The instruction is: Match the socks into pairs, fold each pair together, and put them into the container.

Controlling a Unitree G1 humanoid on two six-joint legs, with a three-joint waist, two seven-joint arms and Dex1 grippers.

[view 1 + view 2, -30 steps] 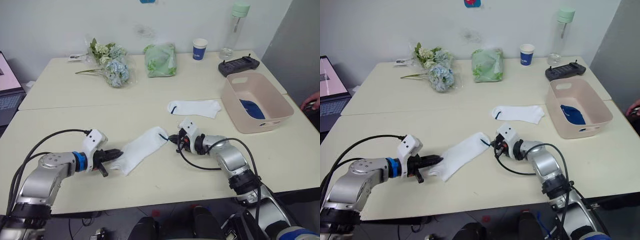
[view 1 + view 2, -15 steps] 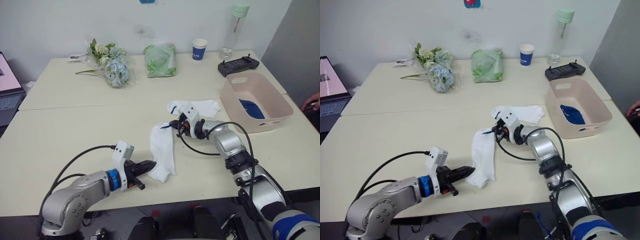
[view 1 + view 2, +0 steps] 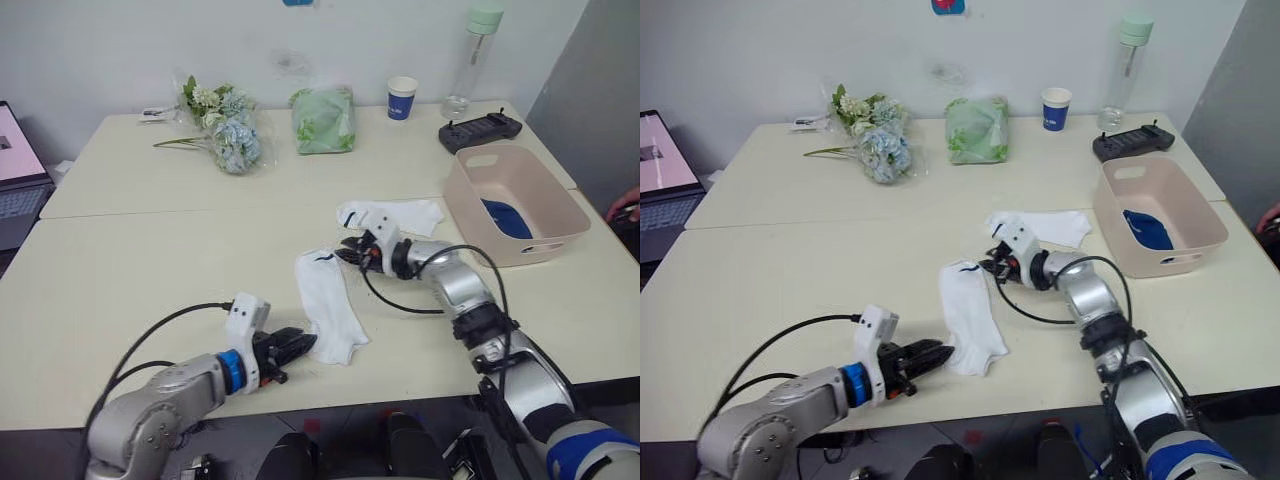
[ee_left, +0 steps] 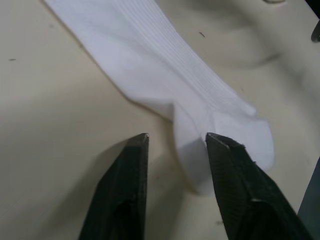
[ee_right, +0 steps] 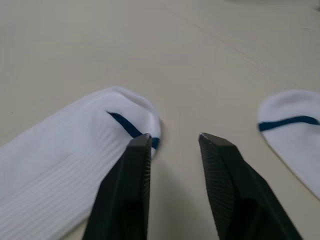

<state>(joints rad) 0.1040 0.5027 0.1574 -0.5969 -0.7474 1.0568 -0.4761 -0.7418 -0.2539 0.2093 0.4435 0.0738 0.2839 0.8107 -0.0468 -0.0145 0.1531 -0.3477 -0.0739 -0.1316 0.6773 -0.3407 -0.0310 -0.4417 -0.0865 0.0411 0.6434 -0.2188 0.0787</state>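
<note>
One white sock (image 3: 326, 305) lay flat on the cream table (image 3: 130, 270), running from mid-table toward the front edge, its blue-marked toe end pointing away from that edge. The left gripper (image 3: 300, 343) sat at the sock's front-edge end, fingers (image 4: 131, 170) parted with the fabric just ahead of them — nothing pinched. The right gripper (image 3: 345, 253) was at the toe end, fingers (image 5: 135, 165) apart, one tip beside the blue stripe, the sock not held. A second white sock (image 3: 390, 214) lay just behind the right gripper, toward the back edge, apart from the first. The pink container (image 3: 552, 210) stood near the right edge — something dark blue (image 3: 506, 218) inside, likely folded socks.
</note>
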